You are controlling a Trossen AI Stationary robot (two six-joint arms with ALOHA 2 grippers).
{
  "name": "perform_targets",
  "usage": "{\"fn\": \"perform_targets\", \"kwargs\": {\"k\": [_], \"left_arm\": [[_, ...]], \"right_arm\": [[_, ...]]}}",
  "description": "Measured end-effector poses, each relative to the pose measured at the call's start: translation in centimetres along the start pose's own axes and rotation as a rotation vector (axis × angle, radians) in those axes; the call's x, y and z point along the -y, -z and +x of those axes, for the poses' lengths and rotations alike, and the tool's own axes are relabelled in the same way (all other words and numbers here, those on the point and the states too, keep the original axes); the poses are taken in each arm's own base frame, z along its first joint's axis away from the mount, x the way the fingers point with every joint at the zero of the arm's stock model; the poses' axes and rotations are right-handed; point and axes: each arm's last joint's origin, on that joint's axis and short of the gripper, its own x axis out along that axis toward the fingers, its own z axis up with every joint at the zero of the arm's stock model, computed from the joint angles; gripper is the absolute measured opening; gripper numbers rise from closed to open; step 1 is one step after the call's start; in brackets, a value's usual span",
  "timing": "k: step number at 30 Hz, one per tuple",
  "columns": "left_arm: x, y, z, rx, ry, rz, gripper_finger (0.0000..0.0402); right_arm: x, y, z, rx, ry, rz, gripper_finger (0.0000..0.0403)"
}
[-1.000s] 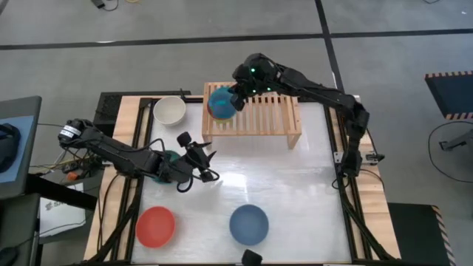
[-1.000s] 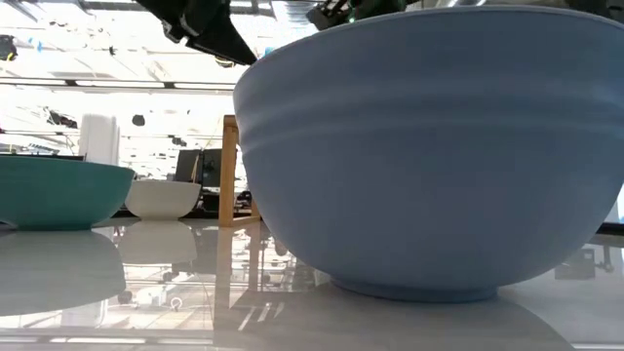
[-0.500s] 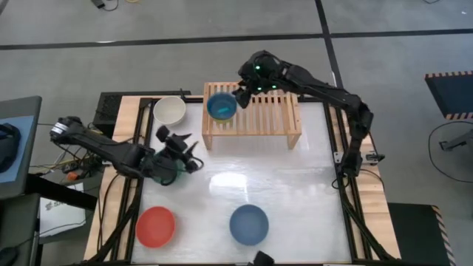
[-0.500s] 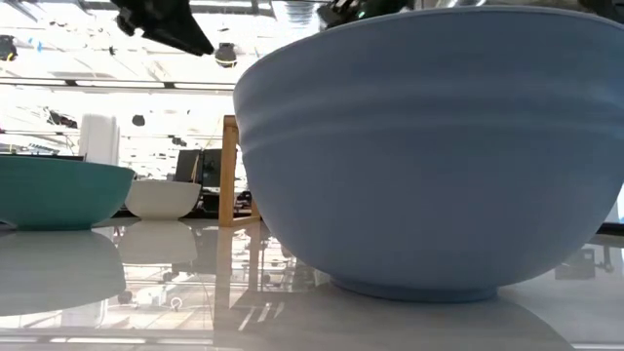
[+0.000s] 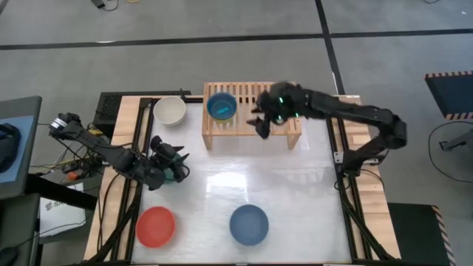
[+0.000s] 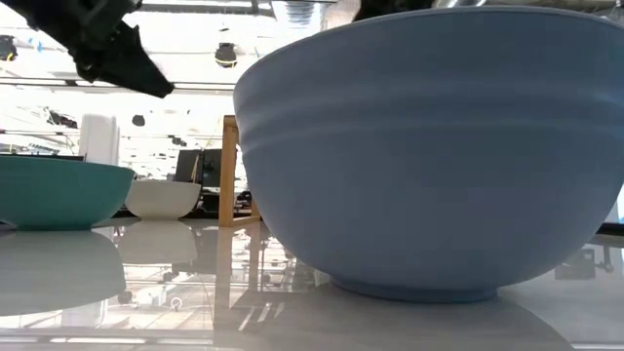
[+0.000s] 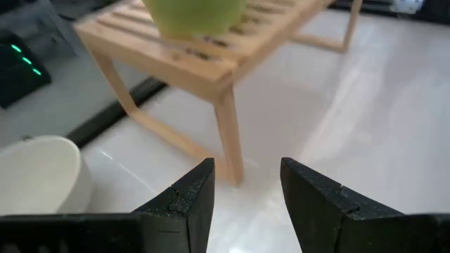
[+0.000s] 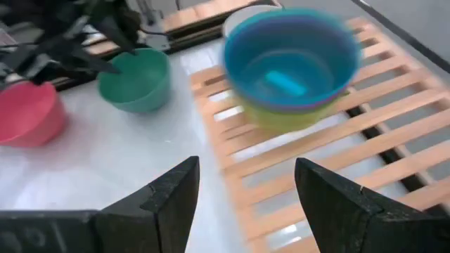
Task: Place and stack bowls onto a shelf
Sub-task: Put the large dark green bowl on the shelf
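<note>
On the pale wooden shelf (image 5: 238,124) the cyan bowl (image 5: 221,106) sits nested in the lime green bowl (image 8: 281,116), at the shelf's left end. My right gripper (image 5: 260,127) hangs open over the shelf's near edge, to the right of that stack, with nothing in it. My left gripper (image 5: 168,149) stands open at the table's left, above the dark teal bowl (image 8: 137,81), its fingers (image 7: 190,200) holding nothing. The white bowl (image 5: 169,111), red bowl (image 5: 155,225) and slate blue bowl (image 5: 248,224) rest on the table.
The white bowl stands left of the shelf at the far edge. The red and slate blue bowls sit near the table's front edge; the slate blue bowl (image 6: 429,146) fills most of the low view. Bare tabletop (image 5: 281,185) lies between the shelf and the front bowls.
My right gripper has opened and let go of the cyan bowl, which was held tilted and now sits level in the lime green bowl. It has then drawn back toward the table's right and near edges. My left gripper has moved toward the left edge and rolled.
</note>
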Motion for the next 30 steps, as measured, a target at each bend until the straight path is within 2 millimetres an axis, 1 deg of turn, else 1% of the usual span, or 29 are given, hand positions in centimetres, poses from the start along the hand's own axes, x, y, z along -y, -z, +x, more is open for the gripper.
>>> {"fn": "perform_targets", "kwargs": {"k": [3,5,9,12,16,20,22,25,30], "left_arm": [[-0.4,0.2,-0.3,-0.060,0.045,0.009,0.0148],[-0.9,0.2,-0.5,-0.098,0.055,-0.024,0.0148],[-2.6,0.2,-0.9,-0.213,0.017,-0.108,0.0148],[-4.0,0.7,-0.8,-0.343,-0.021,-0.150,0.0148],[-5.4,1.5,-0.7,-0.505,-0.088,-0.170,0.0148],[-6.3,2.0,-0.7,-0.619,-0.143,-0.128,0.0148],[-6.5,1.9,-0.5,-0.625,-0.136,-0.118,0.0148],[-6.8,1.8,0.0,-0.633,-0.162,-0.080,0.0148],[-7.3,1.7,1.2,-0.680,-0.245,-0.104,0.0148]], "right_arm": [[-2.0,2.8,-0.4,0.038,-0.004,0.008,0.0260],[-3.3,4.7,-0.5,0.067,0.029,0.011,0.0260],[-6.0,8.4,-0.7,0.095,0.095,0.018,0.0260],[-7.7,10.6,-1.2,0.088,0.097,0.023,0.0260],[-9.8,12.8,-1.4,0.076,0.112,0.002,0.0260],[-11.0,14.2,-1.8,0.102,0.182,-0.026,0.0260],[-11.4,14.4,-2.0,0.120,0.185,-0.021,0.0260],[-11.5,14.5,-2.1,0.126,0.190,-0.018,0.0260],[-11.5,14.4,-2.0,0.130,0.195,-0.014,0.0260]]}}
